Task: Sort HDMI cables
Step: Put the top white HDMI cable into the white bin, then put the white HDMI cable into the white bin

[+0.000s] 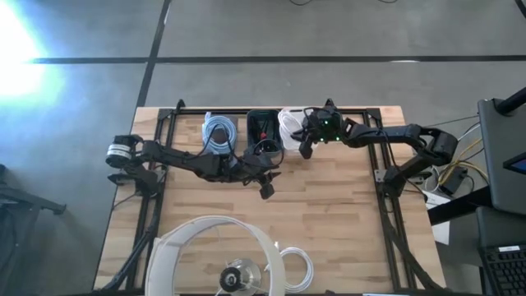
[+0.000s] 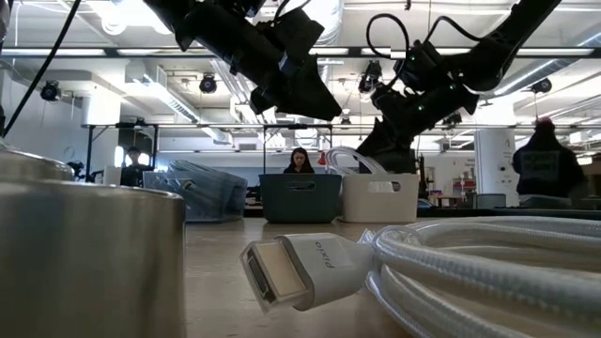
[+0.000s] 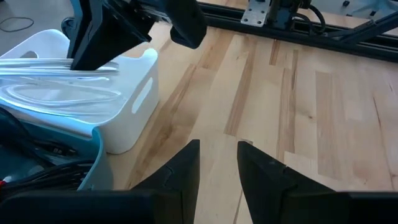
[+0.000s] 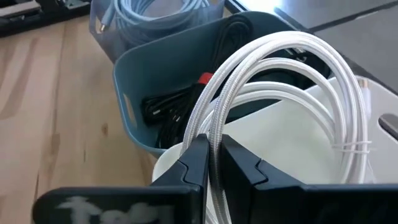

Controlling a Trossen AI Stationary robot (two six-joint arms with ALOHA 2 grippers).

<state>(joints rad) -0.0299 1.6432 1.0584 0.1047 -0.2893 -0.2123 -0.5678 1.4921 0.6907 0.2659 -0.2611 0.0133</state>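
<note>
Pale wood planks form the desk (image 1: 329, 214), with three small bins along its far edge. Over the white bin (image 4: 323, 143), the right fingers (image 4: 214, 163) clamp a braided white cable (image 4: 280, 68). Beside the teal bin (image 4: 134, 81) of black cables (image 4: 171, 106), the left fingers (image 3: 217, 168) hang slightly apart.

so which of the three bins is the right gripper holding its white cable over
The white plastic bin, the row's right-hand one. The right gripper, shut on the white braided cable, is above it; the teal and blue bins sit beside it.
</note>
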